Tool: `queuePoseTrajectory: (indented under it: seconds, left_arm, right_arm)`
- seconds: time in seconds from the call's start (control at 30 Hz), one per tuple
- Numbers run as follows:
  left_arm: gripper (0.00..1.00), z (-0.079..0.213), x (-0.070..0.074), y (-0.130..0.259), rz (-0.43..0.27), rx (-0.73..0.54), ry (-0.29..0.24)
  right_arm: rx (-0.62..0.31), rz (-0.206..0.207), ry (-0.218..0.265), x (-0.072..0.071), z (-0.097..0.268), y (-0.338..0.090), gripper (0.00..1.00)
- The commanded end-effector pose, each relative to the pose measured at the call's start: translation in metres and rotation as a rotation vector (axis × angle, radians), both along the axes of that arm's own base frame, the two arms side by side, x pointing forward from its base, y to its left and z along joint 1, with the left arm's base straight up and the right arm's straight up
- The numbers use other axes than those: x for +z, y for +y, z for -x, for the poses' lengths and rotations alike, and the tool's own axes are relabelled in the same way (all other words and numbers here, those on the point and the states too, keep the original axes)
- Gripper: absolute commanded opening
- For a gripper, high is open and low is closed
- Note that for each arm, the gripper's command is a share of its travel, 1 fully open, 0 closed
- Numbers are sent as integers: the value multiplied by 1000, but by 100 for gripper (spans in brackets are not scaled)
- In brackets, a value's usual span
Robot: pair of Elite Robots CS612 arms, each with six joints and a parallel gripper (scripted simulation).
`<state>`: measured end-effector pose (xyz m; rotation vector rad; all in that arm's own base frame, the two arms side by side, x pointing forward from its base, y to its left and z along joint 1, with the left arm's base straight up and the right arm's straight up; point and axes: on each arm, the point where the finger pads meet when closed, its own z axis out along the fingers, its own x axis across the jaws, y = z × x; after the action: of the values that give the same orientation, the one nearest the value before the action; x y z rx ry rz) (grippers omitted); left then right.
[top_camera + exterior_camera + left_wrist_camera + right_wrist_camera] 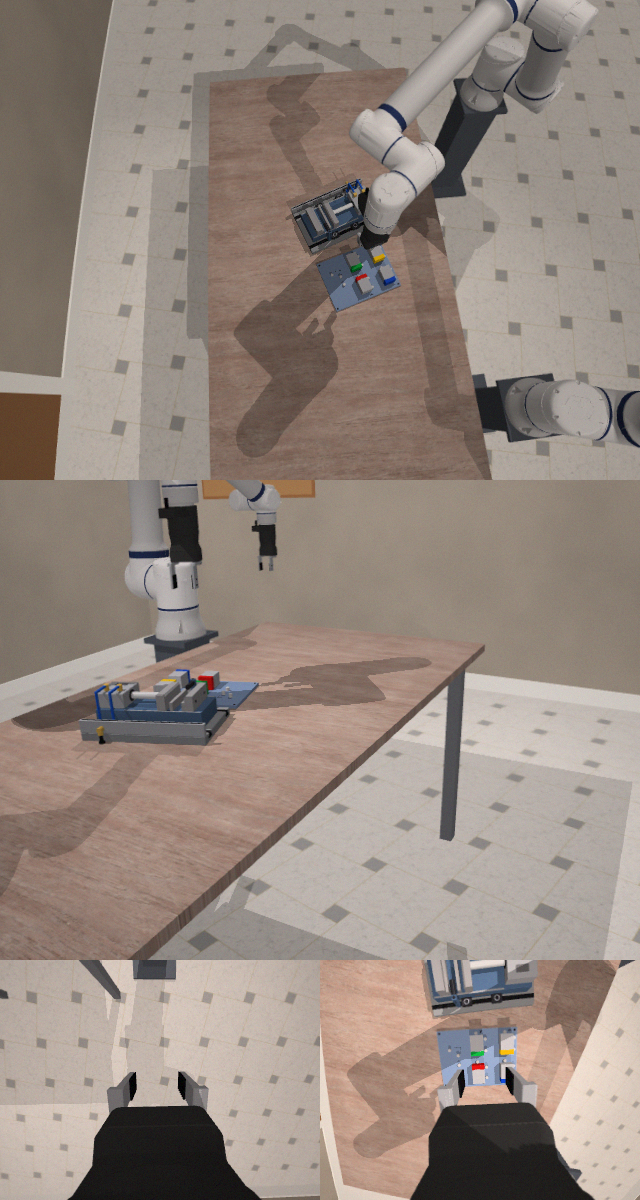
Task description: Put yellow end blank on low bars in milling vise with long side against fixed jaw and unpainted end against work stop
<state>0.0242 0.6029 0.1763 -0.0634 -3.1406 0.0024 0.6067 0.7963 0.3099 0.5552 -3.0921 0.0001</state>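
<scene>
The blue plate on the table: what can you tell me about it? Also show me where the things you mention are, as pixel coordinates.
The blue plate (330,294) (242,689) (453,1072) is a thin, flat, four-cornered sheet, perhaps painted metal. It lies on the wooden table (258,180) (310,790) (380,990) beside the vise (320,246) (144,731) (485,1008). Small dark dots mark its corners. Four grey blocks with green, yellow, red and blue ends stand on it, among small pale pegs.

- A brown wood-grain table is carrying everything.
- The milling vise is resting directly on it.
- A blue plate is lying flat beside the vise, apparently not touching it.
</scene>
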Motion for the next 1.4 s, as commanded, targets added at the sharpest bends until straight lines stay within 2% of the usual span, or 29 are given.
queuePoseTrajectory:
  seconds: [0.0, 0.53, 1.37]
  left_arm:
    - [100, 0, 1, 1, -1, 0, 0]
    - [100, 0, 1, 1, -1, 0, 0]
    - [100, 0, 1, 1, -1, 0, 0]
  right_arm:
    - [0, -1, -1, 4, 9, 3, 100]
    - [0, -2, -1, 11, 33, 10, 100]
    - [0, -2, -1, 12, 33, 10, 100]
